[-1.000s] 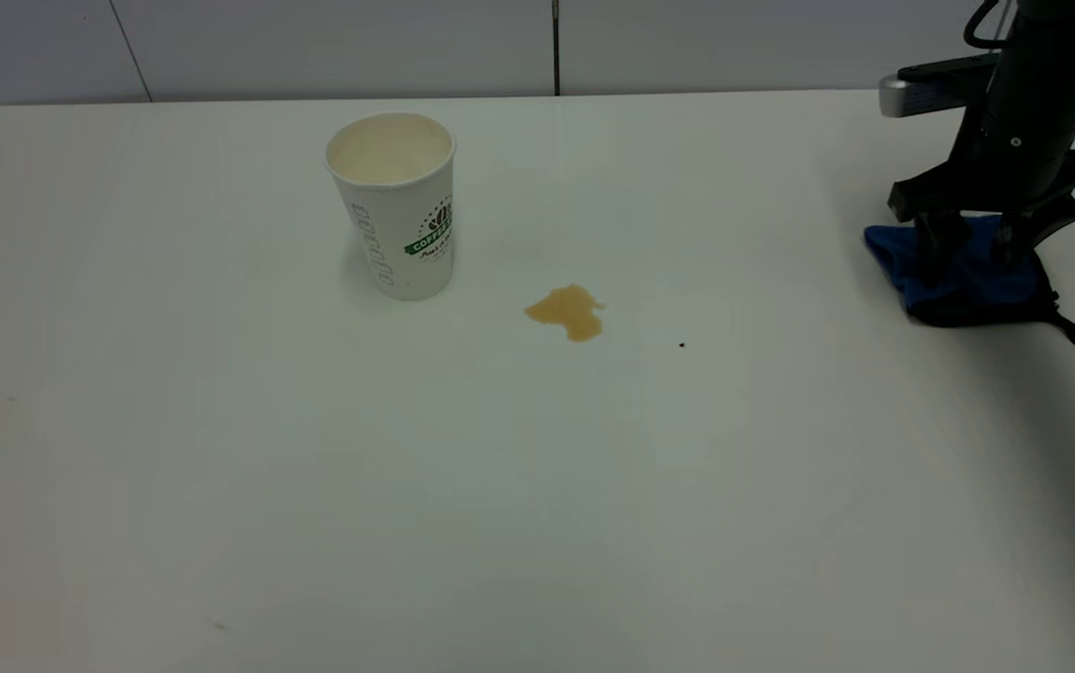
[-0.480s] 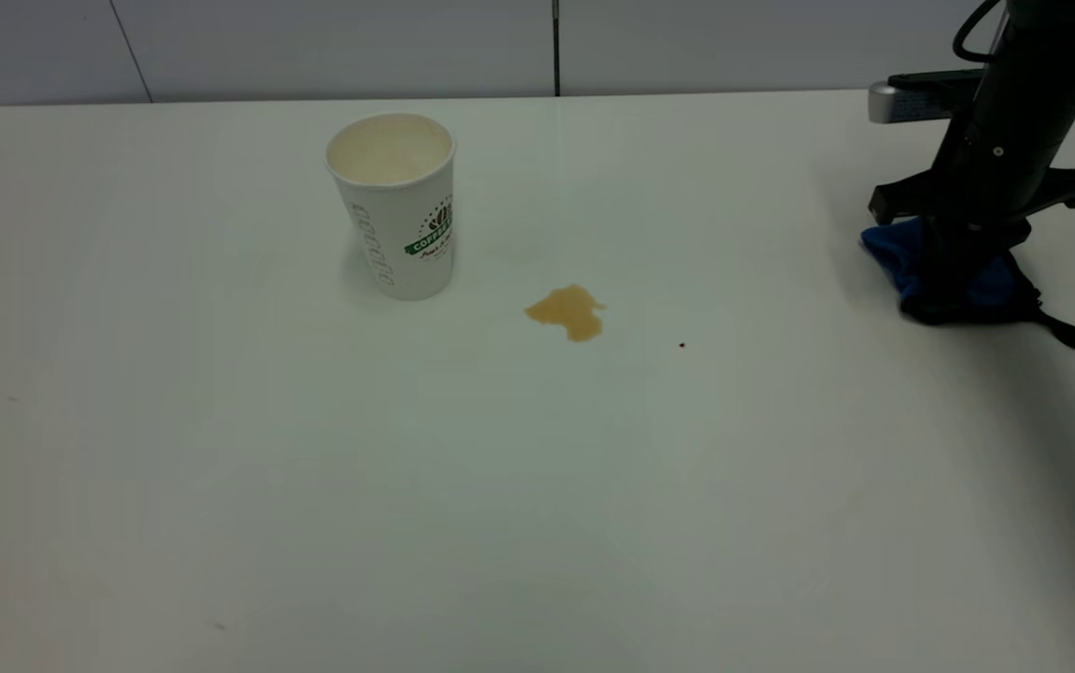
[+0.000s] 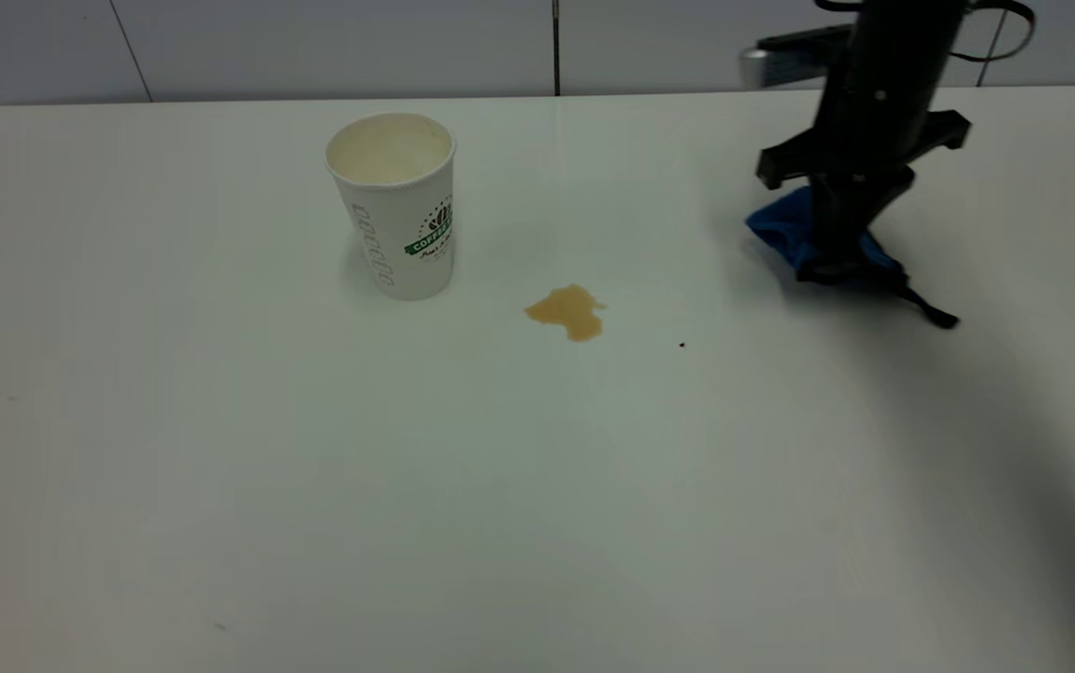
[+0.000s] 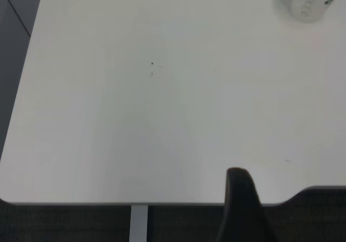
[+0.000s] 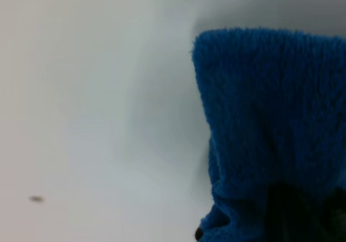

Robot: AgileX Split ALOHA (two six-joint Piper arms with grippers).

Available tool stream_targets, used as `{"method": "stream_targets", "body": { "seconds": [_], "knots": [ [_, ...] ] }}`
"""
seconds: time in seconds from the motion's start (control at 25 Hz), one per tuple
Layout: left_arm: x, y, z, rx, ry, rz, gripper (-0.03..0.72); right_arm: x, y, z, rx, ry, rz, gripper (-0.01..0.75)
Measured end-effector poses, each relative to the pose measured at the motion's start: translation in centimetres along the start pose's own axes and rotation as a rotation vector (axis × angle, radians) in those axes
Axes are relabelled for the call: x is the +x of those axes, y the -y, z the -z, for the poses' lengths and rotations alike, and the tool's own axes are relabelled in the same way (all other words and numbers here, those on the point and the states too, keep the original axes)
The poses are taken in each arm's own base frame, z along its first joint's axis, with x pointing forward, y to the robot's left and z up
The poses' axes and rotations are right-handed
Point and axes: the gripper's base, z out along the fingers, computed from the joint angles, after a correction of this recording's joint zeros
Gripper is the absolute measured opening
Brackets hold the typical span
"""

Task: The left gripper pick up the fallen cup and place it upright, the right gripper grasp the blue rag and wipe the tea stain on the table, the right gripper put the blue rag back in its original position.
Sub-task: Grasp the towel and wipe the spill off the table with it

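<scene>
- Carrying the bright-blue microfibre rag (image 3: 795,234) clamped in its fingers, the black right gripper (image 3: 838,266) is moving left toward the tan tea stain (image 3: 567,311) on the white bench (image 3: 313,486).
- Wiping likely comes next, needing the rag lowered onto the stain; the white paper cup (image 3: 395,206) is standing upright.
- The left gripper (image 4: 242,209) is sitting parked at the bench edge.

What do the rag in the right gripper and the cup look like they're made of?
The blue rag looks like microfibre or terry cloth: the right wrist view shows a fuzzy, matte pile and soft folds where the right gripper pinches it. The cup looks like paper: matte white wall, printed green logo band, thin rolled rim, cream inside. Whether it has a coating, I can't tell.
</scene>
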Motion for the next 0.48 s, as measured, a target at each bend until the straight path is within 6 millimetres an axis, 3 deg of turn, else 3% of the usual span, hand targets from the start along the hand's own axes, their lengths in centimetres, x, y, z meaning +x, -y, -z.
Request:
{"method": "stream_targets", "body": {
  "seconds": [0.28, 0.48],
  "knots": [
    [0.0, 0.0, 0.0, 0.000, 0.000, 0.000, 0.499, -1.3, -8.4, 0.6, -0.052, 0.068, 0.134, 0.071],
    [0.0, 0.0, 0.0, 0.000, 0.000, 0.000, 0.499, -1.1, -12.3, -0.6, -0.077, 0.109, 0.191, 0.071]
  ]
}}
